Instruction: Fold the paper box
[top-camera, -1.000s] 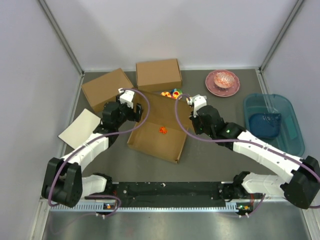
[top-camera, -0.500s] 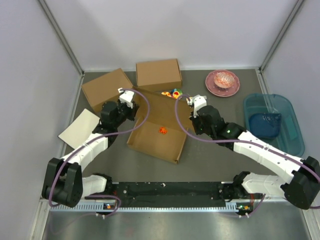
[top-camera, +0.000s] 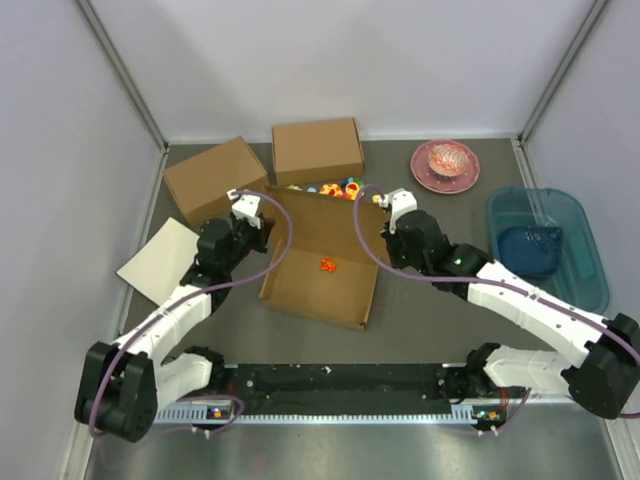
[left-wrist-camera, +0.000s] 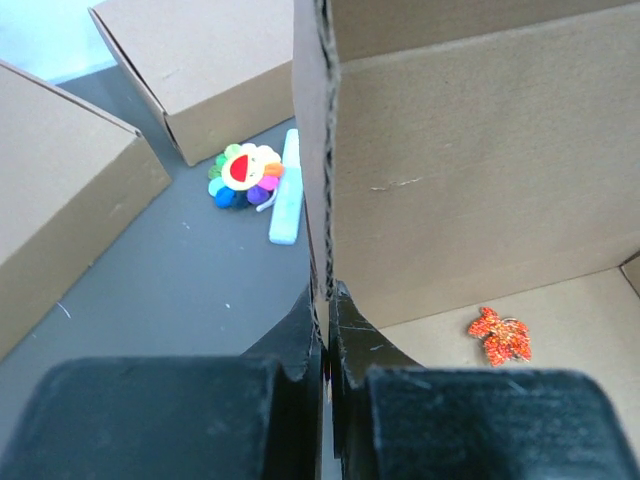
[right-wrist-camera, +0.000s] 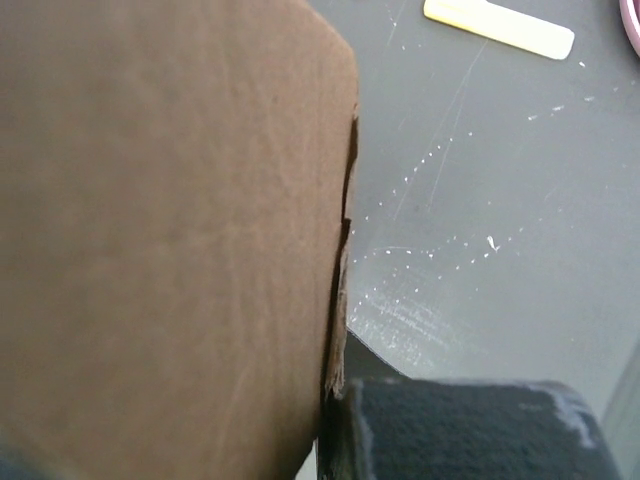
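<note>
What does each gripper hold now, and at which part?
The left gripper pinches the paper box by its raised left side wall. The right gripper seems to clamp the right side wall; one finger is hidden behind the cardboard.

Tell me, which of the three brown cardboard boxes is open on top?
The paper box in the middle, a shallow tray with an orange leaf inside. The left back box and right back box are closed.

Box (top-camera: 320, 265) is turning counterclockwise, lying less skewed. Left gripper (top-camera: 266, 224) has just closed on the side wall, staying in about the same place. More toys (top-camera: 325, 188) are showing behind the far wall.
</note>
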